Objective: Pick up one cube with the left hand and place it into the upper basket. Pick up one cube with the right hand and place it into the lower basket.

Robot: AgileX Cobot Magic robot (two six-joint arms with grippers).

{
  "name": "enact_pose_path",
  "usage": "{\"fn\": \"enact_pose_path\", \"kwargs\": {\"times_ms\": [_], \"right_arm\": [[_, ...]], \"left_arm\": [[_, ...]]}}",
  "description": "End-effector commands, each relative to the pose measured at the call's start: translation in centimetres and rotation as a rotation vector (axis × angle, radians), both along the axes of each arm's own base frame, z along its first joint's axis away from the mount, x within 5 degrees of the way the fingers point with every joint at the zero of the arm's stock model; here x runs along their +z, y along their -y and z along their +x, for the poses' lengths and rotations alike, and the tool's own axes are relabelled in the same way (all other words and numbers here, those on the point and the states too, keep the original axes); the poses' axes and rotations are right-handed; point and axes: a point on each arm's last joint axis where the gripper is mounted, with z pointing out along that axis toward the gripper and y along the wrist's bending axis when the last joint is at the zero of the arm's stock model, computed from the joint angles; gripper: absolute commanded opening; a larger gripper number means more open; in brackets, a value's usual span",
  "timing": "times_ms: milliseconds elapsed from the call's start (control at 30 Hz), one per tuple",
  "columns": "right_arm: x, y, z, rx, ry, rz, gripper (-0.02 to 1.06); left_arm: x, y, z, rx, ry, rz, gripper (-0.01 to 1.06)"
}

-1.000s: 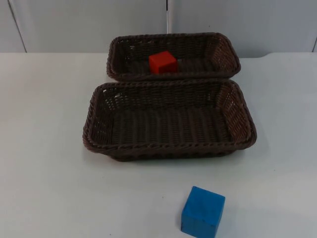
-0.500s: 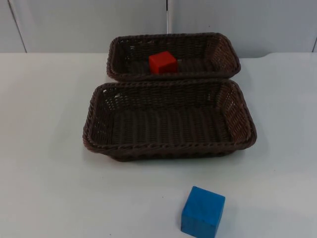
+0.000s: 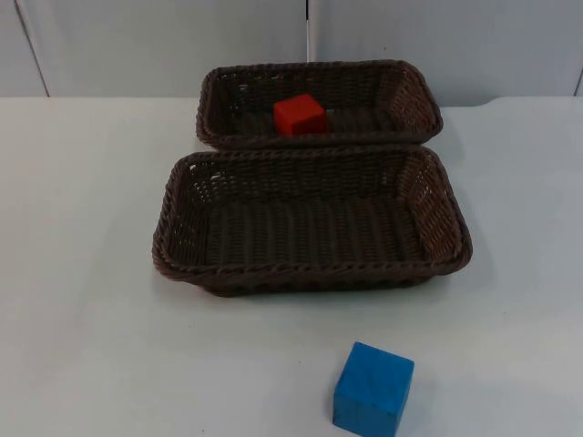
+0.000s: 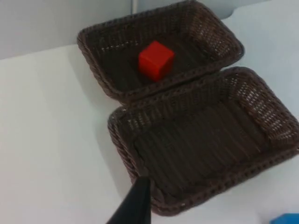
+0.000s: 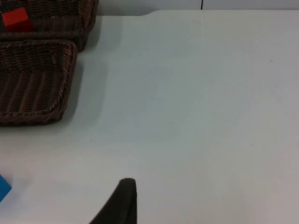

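From above, a red cube [image 3: 299,114] sits in the far basket [image 3: 410,91]; the near basket [image 3: 173,218] holds nothing, and a blue cube [image 3: 373,389] lies on the table [image 3: 82,273] near it. From the left wrist, one left fingertip [image 4: 135,205] hangs over the near basket's corner. From the right wrist, one right fingertip [image 5: 122,200] hovers over bare table, the blue cube's edge [image 5: 3,186] cut off. I cannot tell either gripper's finger state. An off-centre grasp could push the blue cube away.

Blue cube [image 5: 3,186] — cut off at the frame's edge.
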Motion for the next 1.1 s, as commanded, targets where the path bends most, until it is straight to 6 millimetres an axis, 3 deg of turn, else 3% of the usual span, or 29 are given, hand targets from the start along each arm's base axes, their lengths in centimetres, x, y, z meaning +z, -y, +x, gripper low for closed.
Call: {"fn": "enact_pose_path", "kwargs": {"times_ms": [0, 400, 633, 1067], "right_arm": [[0.1, 0.0, -0.1, 0.001, 0.007, -0.004, 1.05], [0.1, 0.0, -0.1, 0.002, 0.007, -0.002, 1.05], [0.1, 0.0, -0.1, 0.002, 0.007, -0.002, 1.05], [0.1, 0.0, -0.1, 0.002, 0.007, -0.002, 1.05]], "left_arm": [[-0.3, -0.3, -1.4, -0.008, -0.015, -0.020, 0.92], [-1.7, -1.7, -7.3, -0.040, 0.019, -0.097, 0.92], [-2.6, -1.6, -10.3, -0.153, 0.068, -0.166, 0.92], [-5.3, -1.6, -11.3, -0.190, 0.000, -0.162, 0.92]]}}
